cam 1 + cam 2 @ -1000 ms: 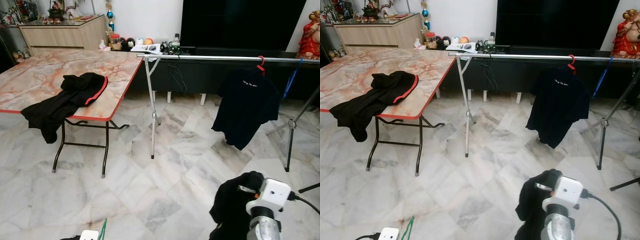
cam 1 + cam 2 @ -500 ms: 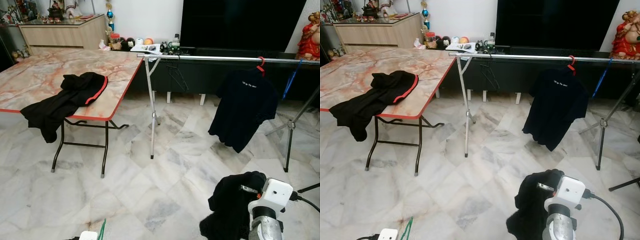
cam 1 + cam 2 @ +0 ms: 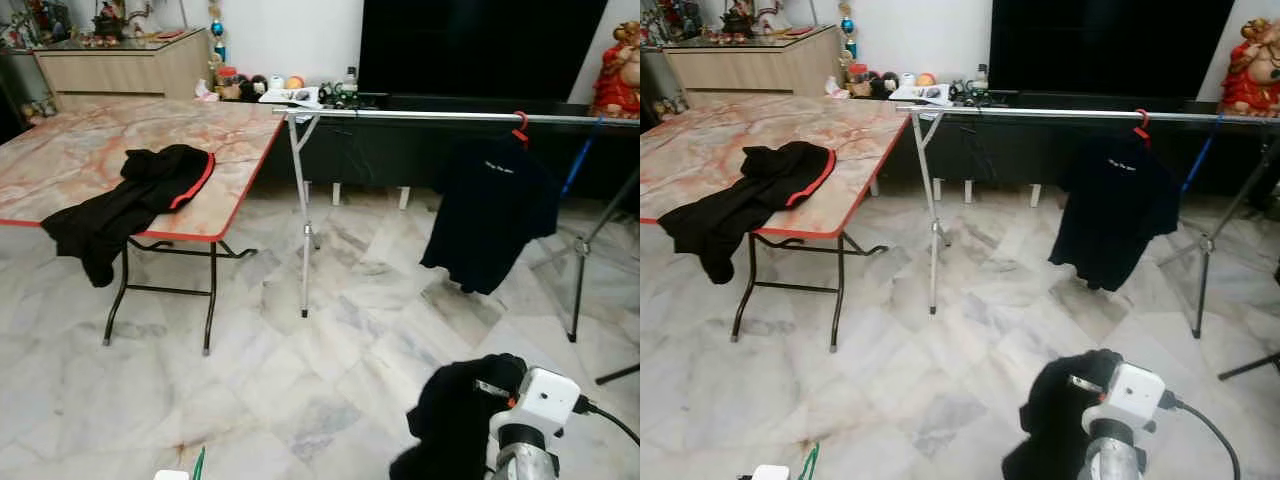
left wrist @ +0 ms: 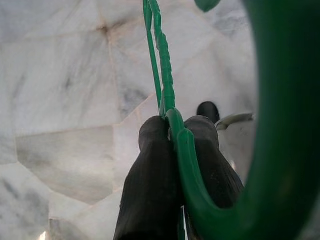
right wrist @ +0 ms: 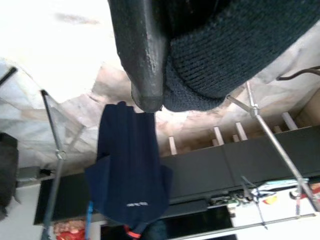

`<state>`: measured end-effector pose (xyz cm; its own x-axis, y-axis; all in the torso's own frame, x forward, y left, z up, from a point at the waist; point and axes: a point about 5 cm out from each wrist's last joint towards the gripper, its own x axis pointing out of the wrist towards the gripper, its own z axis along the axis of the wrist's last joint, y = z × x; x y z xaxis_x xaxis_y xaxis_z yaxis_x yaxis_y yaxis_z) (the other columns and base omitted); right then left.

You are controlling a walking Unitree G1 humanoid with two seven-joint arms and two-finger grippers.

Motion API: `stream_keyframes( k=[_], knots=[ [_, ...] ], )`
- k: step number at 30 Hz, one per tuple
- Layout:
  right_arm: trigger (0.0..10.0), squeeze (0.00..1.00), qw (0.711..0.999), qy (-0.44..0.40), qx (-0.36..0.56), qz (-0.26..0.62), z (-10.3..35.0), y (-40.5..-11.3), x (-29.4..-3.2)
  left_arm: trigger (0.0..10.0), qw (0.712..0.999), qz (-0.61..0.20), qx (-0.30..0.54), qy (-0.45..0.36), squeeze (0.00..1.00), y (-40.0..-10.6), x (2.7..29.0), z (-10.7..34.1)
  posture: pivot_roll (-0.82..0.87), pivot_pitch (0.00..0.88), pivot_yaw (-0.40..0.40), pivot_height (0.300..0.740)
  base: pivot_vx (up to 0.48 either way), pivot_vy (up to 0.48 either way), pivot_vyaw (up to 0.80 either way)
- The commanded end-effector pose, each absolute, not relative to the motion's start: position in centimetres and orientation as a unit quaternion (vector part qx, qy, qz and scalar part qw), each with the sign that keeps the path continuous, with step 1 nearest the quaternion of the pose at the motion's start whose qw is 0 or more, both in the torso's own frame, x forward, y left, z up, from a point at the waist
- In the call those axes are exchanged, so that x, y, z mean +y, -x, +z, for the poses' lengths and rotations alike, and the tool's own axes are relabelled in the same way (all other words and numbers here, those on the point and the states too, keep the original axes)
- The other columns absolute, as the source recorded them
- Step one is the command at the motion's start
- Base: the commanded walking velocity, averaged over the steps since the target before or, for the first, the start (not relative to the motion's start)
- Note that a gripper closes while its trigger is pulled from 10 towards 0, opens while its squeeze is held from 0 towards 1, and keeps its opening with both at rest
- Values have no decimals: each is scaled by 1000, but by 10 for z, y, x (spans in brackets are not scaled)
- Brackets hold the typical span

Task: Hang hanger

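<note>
My left gripper [image 4: 176,125] is shut on a green plastic hanger [image 4: 165,75], low over the marble floor; the hanger's tip [image 3: 198,465] pokes up at the bottom of the left eye view. At the lower right, my right gripper [image 5: 165,75] is shut on a black knitted garment [image 3: 455,415], which bunches over its fingers [image 5: 142,50] in front of the white wrist housing [image 3: 545,395]. A silver clothes rail [image 3: 420,116] runs across the room ahead. A dark navy T-shirt [image 3: 492,205] hangs from it on a red hanger [image 3: 520,125].
A marble-topped folding table [image 3: 240,130] stands at the left, with a black garment with red trim [image 3: 130,195] draped over its front edge. The rail's legs [image 3: 304,230] and a tripod stand [image 3: 580,270] rest on the floor. A dark TV unit [image 3: 400,150] stands behind.
The navy T-shirt sways slightly on the rail. My right arm with the black garment sits a little lower in view. The head view has barely changed.
</note>
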<state>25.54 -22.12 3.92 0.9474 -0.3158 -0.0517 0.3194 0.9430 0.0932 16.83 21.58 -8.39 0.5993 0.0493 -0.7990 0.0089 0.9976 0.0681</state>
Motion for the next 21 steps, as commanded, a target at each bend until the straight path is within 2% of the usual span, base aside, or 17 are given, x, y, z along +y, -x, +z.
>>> stream_keyframes(
  k=[1,7,21],
  knots=[
    [10000,0,987,-50,-3,-150,48,-260,-215,10000,885,16,463,-44,0,-160,224,-86,16,0,51,740,0,334,0],
    [10000,0,988,-51,-1,-143,47,-262,-210,10000,882,14,470,-42,0,-156,226,-87,18,0,55,740,0,344,0],
    [10000,0,989,-53,1,-136,47,-262,-205,10000,881,17,471,-45,0,-157,229,-87,24,0,56,740,0,480,0]
  ],
)
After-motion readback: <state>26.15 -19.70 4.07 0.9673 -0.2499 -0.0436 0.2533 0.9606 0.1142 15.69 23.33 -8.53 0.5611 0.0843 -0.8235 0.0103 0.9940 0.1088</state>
